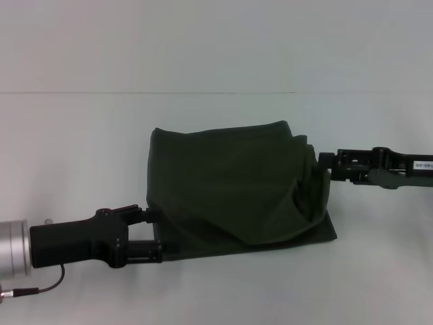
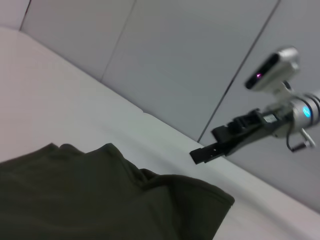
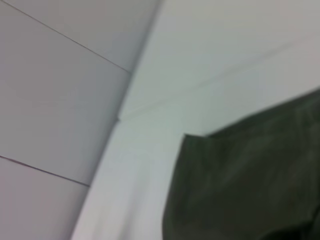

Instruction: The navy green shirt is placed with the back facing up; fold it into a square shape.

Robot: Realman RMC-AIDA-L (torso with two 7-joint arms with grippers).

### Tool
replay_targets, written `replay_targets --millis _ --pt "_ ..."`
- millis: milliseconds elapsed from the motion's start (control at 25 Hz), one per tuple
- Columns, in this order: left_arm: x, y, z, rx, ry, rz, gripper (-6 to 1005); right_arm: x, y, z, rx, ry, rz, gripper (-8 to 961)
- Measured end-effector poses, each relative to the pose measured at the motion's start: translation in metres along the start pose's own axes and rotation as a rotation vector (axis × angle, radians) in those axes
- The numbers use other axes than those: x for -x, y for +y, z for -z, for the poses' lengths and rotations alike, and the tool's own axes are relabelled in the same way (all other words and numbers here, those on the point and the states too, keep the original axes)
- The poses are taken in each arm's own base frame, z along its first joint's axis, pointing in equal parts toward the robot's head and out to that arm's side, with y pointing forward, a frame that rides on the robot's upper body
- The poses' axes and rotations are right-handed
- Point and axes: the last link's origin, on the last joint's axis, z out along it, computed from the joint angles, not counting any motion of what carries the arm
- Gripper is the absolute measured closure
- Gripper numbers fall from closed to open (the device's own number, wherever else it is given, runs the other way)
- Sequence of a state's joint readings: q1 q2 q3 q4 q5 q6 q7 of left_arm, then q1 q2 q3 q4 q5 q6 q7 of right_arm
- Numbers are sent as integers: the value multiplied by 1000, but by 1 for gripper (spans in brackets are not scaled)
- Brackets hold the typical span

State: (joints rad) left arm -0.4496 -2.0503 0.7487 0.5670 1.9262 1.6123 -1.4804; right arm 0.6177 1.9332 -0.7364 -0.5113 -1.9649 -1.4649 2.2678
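Shirt (image 1: 230, 186) at table (image 1: 81, 149) centre, already small.
Left gripper (image 1: 154, 233) at 8 o'clock corner, right gripper (image 1: 325, 166) at 3 o'clock edge.
Jaws: left open, right cannot tell.
Likely last fold; next, finish it, shirt lying flat.

Matte black, blocky housing on the left gripper (image 1: 154, 233), joined to a silver cylindrical wrist with a thin black cable looping beneath. Same black on the right gripper (image 1: 325, 164) (white label strip along its body). A glowing blue ring and a small grey camera pod above its silver wrist.
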Motion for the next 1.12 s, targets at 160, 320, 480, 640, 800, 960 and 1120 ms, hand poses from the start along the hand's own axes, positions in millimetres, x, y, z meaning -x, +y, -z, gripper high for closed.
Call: replay_targets --millis 160,320,480,640,800,960,1120 --pt "8 2 3 -12 -2 -140 77 14 6 -15 -93 95 -48 204" --pt "14 0 2 -30 -28 -197 78 22 12 -24 -122 124 -62 204" --pt "18 0 -1 -37 -43 -204 78 24 14 -31 -127 114 -65 204" --pt "21 3 -3 -34 -34 -205 78 21 13 -40 -141 112 -67 203" --pt "21 4 -4 -31 -34 -212 78 17 9 -45 -161 106 -72 203" --pt "21 5 -6 -25 -35 -214 77 12 5 -48 -173 105 -81 203" --pt "22 6 -8 -21 -32 -212 77 9 1 -52 -186 96 -102 203"
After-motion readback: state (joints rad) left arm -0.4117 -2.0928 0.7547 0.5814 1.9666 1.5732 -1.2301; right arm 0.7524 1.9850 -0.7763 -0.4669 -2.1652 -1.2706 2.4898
